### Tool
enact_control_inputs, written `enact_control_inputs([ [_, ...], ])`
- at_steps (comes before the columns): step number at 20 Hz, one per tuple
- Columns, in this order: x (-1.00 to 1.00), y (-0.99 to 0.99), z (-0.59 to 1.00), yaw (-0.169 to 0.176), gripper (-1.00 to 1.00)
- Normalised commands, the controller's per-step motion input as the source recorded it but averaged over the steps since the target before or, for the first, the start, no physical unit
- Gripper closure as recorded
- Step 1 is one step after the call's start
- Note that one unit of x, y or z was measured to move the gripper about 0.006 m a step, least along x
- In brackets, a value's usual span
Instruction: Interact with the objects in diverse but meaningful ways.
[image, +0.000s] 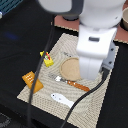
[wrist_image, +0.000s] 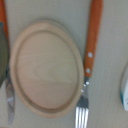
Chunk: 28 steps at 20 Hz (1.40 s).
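Gripper only partly visible in the exterior view; the arm's white body (image: 95, 50) fills the upper middle of the exterior view and hides the rest of the gripper, so whether the jaws are wide or narrow I cannot tell. Wrist camera looks straight down on the plate.

Placemat (image: 35, 92), pale woven cloth, lies on a dark table (image: 15, 40).

Round tan plate (image: 71, 67) near the mat's centre, partly covered by the arm. In the wrist view the plate (wrist_image: 45, 70) fills most of the frame.

Fork (image: 70, 82) with an orange-brown handle lies just beside the plate. In the wrist view its handle (wrist_image: 92, 35) runs along the plate's rim, metal tines touching or almost touching the rim. A knife (wrist_image: 10, 100) lies on the plate's opposite side, only partly in frame.

Orange block (image: 31, 80) at the mat's edge on the exterior view's left.

Yellow packet (image: 48, 60) behind the block and left of the plate, apart from both.

White fish piece (image: 62, 99) lies flat on the mat's near part, well apart from the block.

Pale object at the wrist frame's edge (wrist_image: 124, 90), too blurred to name.
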Motion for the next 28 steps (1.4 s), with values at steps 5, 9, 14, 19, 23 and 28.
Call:
enact_control_inputs([
  [5,-0.07,0.86,-0.09,0.042,-1.00],
  [9,-0.55,0.70,-0.47,0.031,-1.00],
  [14,-0.86,0.46,-0.62,0.000,-1.00],
  [19,-0.74,0.15,-0.53,-0.084,-1.00],
  [23,-0.57,0.17,-0.36,-0.039,-1.00],
  [28,0.10,0.01,-0.09,-0.061,-1.00],
])
